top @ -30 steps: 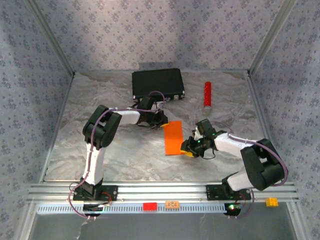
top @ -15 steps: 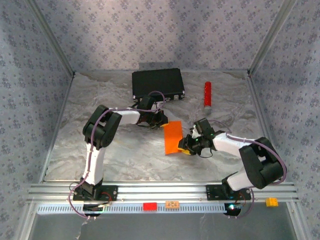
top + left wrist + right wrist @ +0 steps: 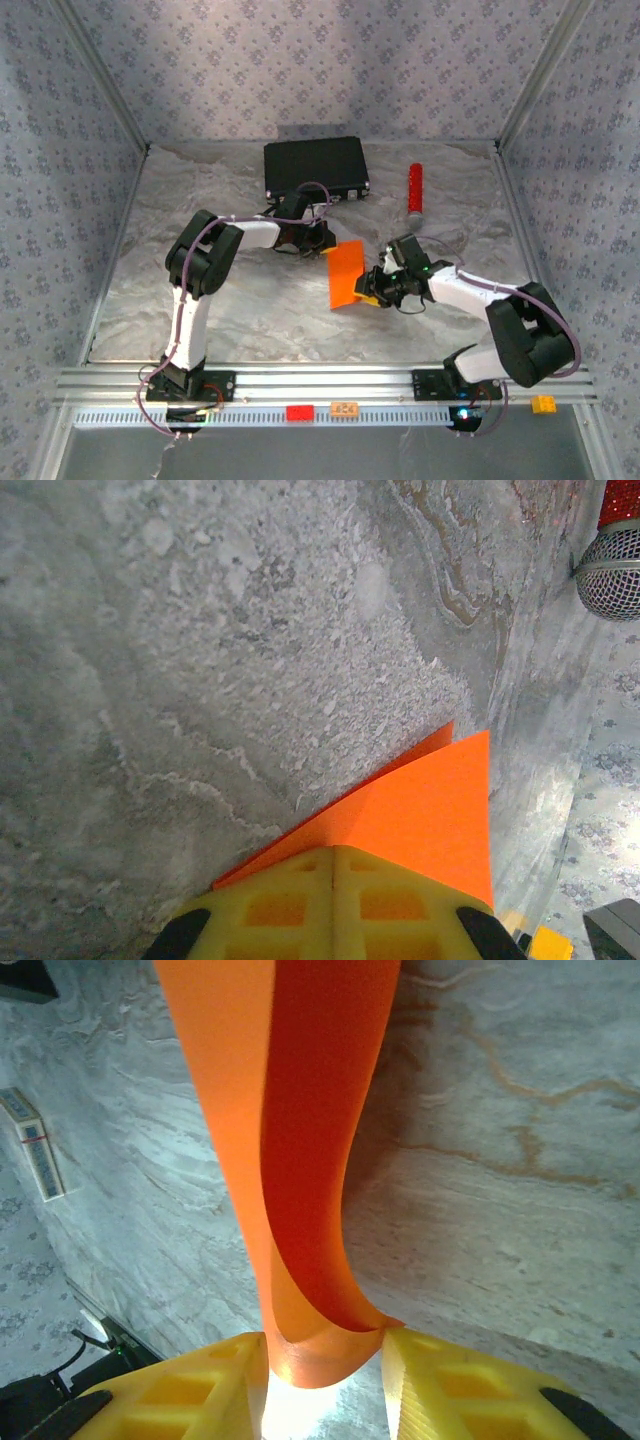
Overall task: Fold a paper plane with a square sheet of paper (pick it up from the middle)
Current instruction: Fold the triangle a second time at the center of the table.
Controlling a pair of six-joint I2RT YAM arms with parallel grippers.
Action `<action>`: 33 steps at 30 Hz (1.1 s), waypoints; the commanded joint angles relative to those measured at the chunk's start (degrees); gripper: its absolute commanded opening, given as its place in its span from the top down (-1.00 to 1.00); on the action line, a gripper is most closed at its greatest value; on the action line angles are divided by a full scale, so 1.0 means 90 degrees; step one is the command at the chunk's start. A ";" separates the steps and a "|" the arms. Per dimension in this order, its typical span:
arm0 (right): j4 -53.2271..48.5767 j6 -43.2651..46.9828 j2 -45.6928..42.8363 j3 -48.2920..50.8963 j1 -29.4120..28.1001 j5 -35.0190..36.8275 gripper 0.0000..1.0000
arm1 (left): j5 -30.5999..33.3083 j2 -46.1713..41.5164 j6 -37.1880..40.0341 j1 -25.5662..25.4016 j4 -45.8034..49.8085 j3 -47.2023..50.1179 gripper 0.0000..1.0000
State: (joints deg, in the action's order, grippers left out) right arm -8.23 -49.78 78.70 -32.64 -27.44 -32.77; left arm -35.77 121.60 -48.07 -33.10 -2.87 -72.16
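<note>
The square sheet of paper is bright orange and doubled over into a long rectangle, not a paper plane shape. It hangs between my two grippers near the table's middle. My left gripper is shut on its far corner, and in the left wrist view the paper fans out from the closed yellow gripper. My right gripper holds the near end. There the paper curls into a U between the fingers of the gripper, touching both, with the jaws partly apart.
A black case lies at the back centre and a red cylinder at the back right. The marbled grey table top spreads to the walls. A metal rail with small coloured blocks runs along the near edge.
My right gripper has moved left and slightly away, carrying the paper's near end with it. The sheet now looks shorter and more bowed. The left arm has not moved.
</note>
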 commanded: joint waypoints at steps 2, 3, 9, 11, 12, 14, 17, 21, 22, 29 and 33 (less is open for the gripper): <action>-0.0103 -0.0045 -0.0124 -0.0280 -0.0075 -0.0011 0.25 | 0.0112 0.0263 0.0027 -0.0092 0.0309 0.0117 0.90; -0.0115 -0.0054 -0.0111 -0.0338 -0.0078 -0.0011 0.25 | 0.0107 0.0261 0.0029 -0.0097 0.0310 0.0112 0.90; -0.0343 -0.0041 -0.0189 -0.0533 -0.0188 0.0028 0.24 | 0.0107 0.0256 0.0029 -0.0104 0.0300 0.0127 0.90; -0.0444 -0.0048 -0.0271 -0.0598 -0.0236 0.0067 0.23 | 0.0110 0.0253 0.0025 -0.0102 0.0310 0.0127 0.90; -0.0444 -0.0055 -0.0308 -0.0616 -0.0249 0.0067 0.22 | 0.0102 0.0256 0.0024 -0.0101 0.0300 0.0127 0.90; -0.0445 -0.0049 -0.0289 -0.0666 -0.0266 0.0069 0.21 | 0.0093 0.0277 0.0014 -0.0103 0.0300 0.0106 0.90; -0.0368 -0.0044 -0.0112 -0.0729 -0.0283 0.0039 0.21 | 0.0090 0.0279 0.0026 -0.0112 0.0310 0.0083 0.90; -0.0258 -0.0014 0.0093 -0.0840 -0.0291 0.0038 0.20 | 0.0087 0.0268 0.0039 -0.0112 0.0322 0.0096 0.90; -0.0236 -0.0004 0.0153 -0.0864 -0.0291 0.0038 0.20 | 0.0082 0.0268 0.0038 -0.0111 0.0322 0.0098 0.90; -0.0753 0.0182 0.0270 -0.0929 -0.0248 0.0437 0.11 | 0.0078 0.0268 0.0029 -0.0121 0.0336 0.0088 0.90; -0.0821 0.0061 0.0199 -0.0546 0.0047 0.0613 0.10 | 0.0078 0.0268 0.0048 -0.0134 0.0362 0.0079 0.90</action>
State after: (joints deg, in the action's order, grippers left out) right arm -12.58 -49.10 80.84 -39.33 -28.75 -29.47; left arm -35.79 121.60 -48.07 -33.10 -2.85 -72.16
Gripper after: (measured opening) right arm 0.449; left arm 0.052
